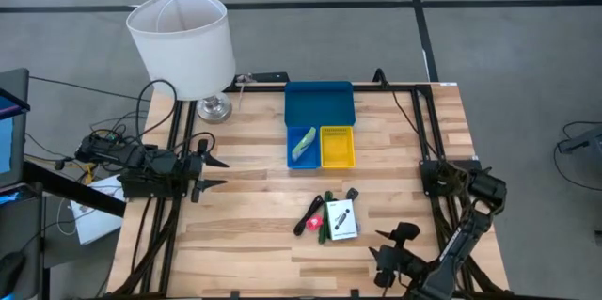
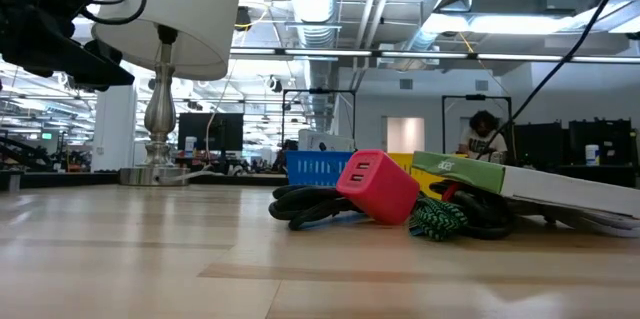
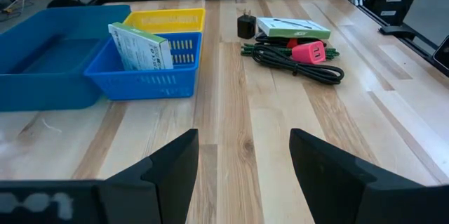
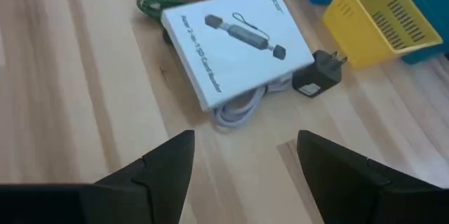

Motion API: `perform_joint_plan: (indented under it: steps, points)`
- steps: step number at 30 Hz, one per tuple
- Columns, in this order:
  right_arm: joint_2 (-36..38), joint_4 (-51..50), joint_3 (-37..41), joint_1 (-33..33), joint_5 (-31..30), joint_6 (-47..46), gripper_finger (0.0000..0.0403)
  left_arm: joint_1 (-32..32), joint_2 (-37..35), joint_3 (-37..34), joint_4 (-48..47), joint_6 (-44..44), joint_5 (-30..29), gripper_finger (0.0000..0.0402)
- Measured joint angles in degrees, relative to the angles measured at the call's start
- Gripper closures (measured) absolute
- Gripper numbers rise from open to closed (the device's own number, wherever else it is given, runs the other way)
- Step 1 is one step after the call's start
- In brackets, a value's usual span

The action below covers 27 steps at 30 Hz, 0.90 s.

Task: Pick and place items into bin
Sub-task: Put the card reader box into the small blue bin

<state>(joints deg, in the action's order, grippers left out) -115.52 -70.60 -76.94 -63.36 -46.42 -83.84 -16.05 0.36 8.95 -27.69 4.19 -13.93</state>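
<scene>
On the wooden surface (image 1: 245, 234), seen from above, the right hand (image 1: 393, 248) hovers spread just beside the white card (image 1: 342, 218). Its wrist view shows that card (image 4: 235, 41) straight ahead: descend squarely, pinch its edges. The left hand (image 1: 213, 173) waits spread.

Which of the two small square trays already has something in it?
The small blue tray: a pale green packet stands inside it, leaning on its wall. The yellow tray next to it shows nothing inside, and so does the wide blue tray.
</scene>
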Motion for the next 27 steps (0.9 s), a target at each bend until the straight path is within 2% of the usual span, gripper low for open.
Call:
perform_joint_plan:
  steps: [11,18,27]
  points:
    - [0.0,7.1,5.6,3.3,-0.4,14.0,0.0154,0.0,0.0,0.0,0.1,0.0,0.0,0.0189]
    - [0.0,10.5,7.9,2.3,-6.4,20.1,0.0154,0.0,0.0,0.0,0.1,0.0,0.0,0.0189]
    - [0.0,17.0,7.9,2.2,-6.7,30.2,0.0154,0.0,0.0,0.0,0.1,0.0,0.0,0.0189]
